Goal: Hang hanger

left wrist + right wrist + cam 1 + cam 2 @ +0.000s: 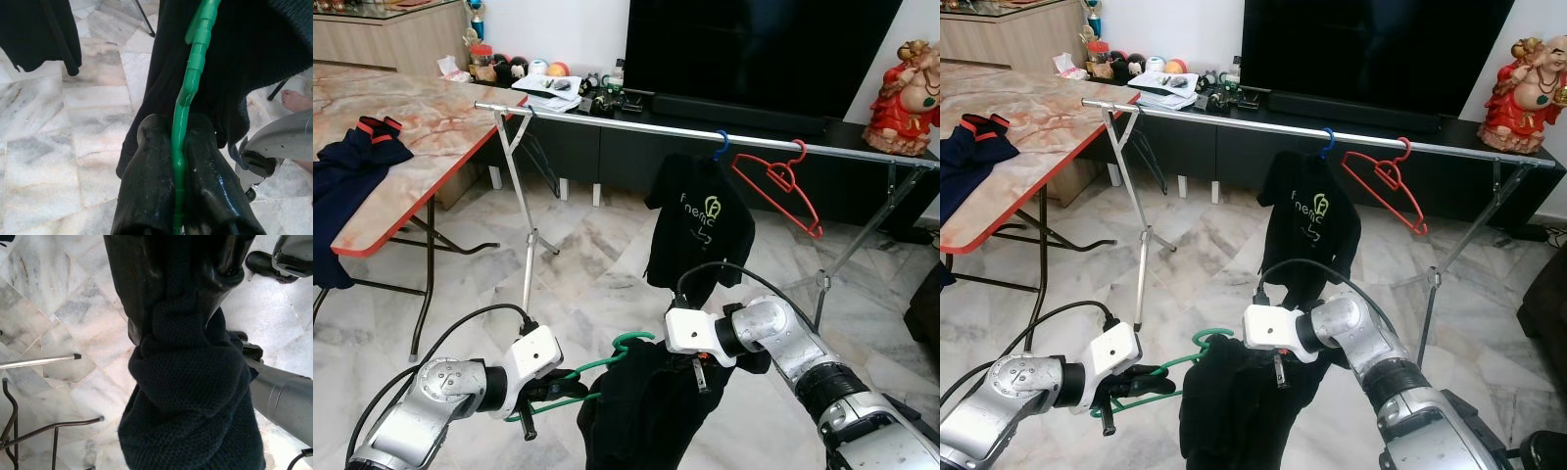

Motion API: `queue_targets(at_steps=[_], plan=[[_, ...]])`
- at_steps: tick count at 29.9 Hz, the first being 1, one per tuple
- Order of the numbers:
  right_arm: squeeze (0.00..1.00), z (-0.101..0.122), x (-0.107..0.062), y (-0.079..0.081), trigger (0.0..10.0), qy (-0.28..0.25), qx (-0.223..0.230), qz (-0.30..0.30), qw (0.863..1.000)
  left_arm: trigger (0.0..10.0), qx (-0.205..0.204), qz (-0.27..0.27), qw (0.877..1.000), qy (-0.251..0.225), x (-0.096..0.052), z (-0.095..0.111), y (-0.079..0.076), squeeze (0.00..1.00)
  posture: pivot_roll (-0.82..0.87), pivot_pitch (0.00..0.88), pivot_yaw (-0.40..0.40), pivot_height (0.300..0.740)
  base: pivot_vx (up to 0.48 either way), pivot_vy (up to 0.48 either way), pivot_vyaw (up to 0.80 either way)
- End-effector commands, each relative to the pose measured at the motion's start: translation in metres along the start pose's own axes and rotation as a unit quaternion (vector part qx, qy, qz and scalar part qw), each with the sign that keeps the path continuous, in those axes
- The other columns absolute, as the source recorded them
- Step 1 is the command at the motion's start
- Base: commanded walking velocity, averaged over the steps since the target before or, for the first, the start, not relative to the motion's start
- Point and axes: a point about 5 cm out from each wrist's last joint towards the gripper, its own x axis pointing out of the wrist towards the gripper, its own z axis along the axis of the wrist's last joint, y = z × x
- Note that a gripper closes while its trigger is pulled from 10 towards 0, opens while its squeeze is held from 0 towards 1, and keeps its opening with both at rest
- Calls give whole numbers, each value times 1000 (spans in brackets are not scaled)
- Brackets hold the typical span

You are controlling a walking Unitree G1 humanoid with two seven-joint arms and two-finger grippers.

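Note:
A green hanger (597,369) carries a black garment (641,411) low in front of me. My left gripper (553,392) is shut on the hanger's left arm; the left wrist view has the green wire (182,122) pinched between both black fingers. My right gripper (700,370) is shut on a bunch of the black garment's fabric (188,382) near the hanger's neck. The hanger's hook (631,340) points up between the two grippers. Beyond stands a silver clothes rail (646,125) holding a black T-shirt (698,220) on a blue hanger and an empty red hanger (781,184).
A folding table (401,147) with a red edge stands at the left, dark clothing (352,157) lying on it. Behind the rail are a low TV cabinet (607,147), a large TV (754,49) and a red figurine (906,93). Marble floor lies between me and the rail.

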Motion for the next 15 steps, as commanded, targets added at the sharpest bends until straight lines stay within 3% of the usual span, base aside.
queue_targets(at_steps=[1,8,9,10,11,12,13,14,15], plan=[[0,6,-1,-2,0,-16,-13,-1,1000,0,-6,12,1000,-20,-1,6,4,0,134,30,-56,740,0,0,0],[0,6,0,-2,0,-12,-15,-1,1000,0,-5,11,1000,-24,1,7,4,0,131,30,-61,740,0,0,0],[0,6,0,-1,8627,-9,-16,0,1000,0,-5,11,1000,-24,1,7,4,0,130,30,-61,740,0,0,0],[0,5,0,-1,10000,-6,-17,2,1000,0,-5,11,1000,-25,1,7,3,0,130,30,-63,740,0,0,0],[0,5,0,-1,10000,-6,-17,2,1000,0,-5,11,1000,-25,1,7,3,0,130,30,-63,740,0,0,0],[204,5,0,-1,10000,-5,-13,5,1000,0,-6,12,1000,-26,2,8,3,0,130,31,-64,740,0,0,0],[204,5,0,-1,10000,-5,-12,6,1000,0,-6,12,1000,-27,2,8,3,0,130,31,-64,740,0,0,0],[1000,5,0,-1,10000,-6,-9,9,1000,0,-6,12,1000,-27,2,8,3,0,128,32,-66,740,0,0,0],[1000,5,-2,-1,10000,-7,-9,12,1000,0,-6,13,1000,-28,3,8,3,0,128,32,-66,740,0,0,0]])
